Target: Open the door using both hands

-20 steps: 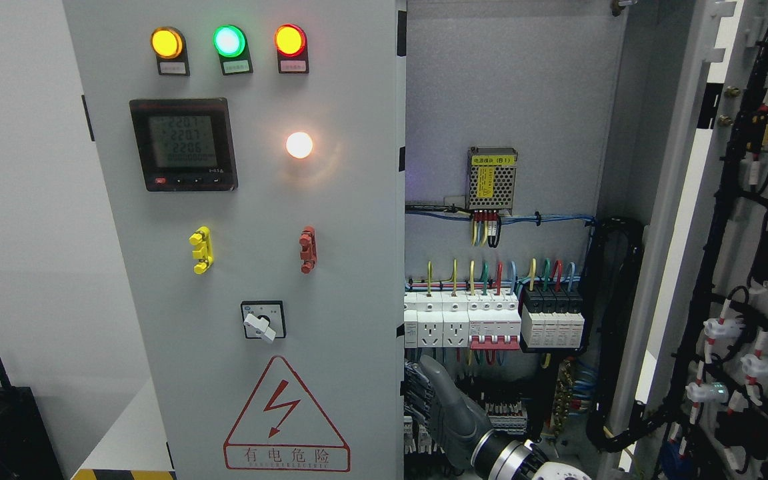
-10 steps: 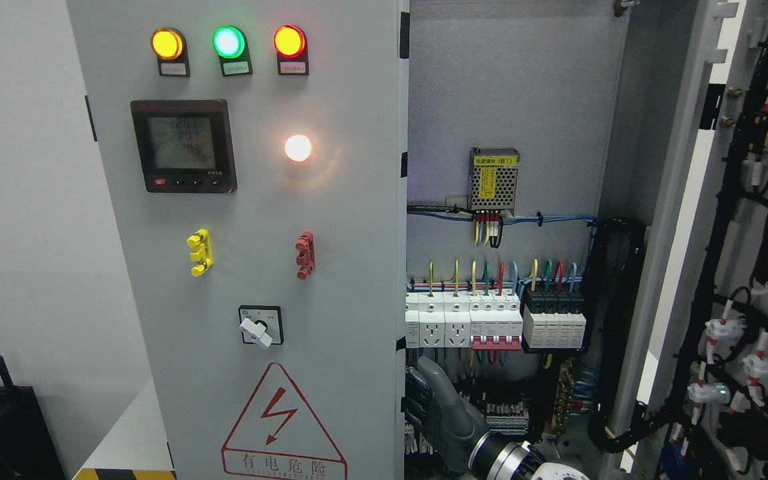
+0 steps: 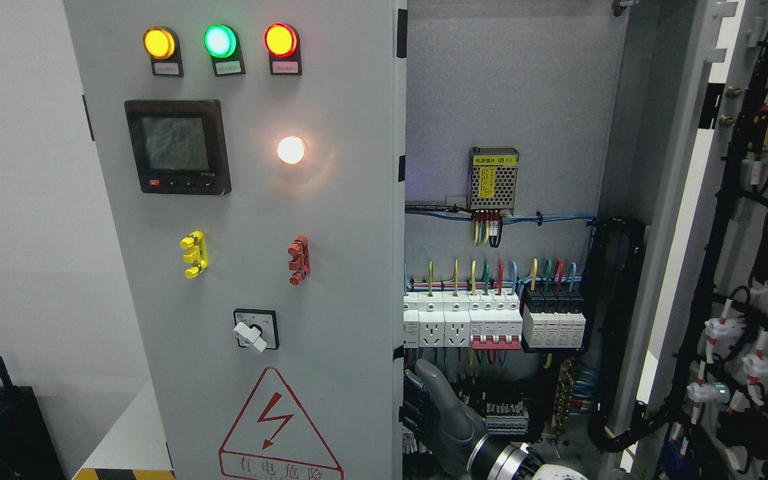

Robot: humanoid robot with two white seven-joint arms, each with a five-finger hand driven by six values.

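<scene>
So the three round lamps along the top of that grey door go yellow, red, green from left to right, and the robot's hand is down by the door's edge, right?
Not quite. The head view shows the lamps in the order yellow, green, red. The rest holds: the hand sits low by the grey door edge.

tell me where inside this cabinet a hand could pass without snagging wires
Bare back panel above the power supply is free. Below, the breaker row, terminal blocks and black cable bundle crowd it, where the right hand sits.

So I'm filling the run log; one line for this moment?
left door ajar | right hand behind its edge | right door open
</scene>
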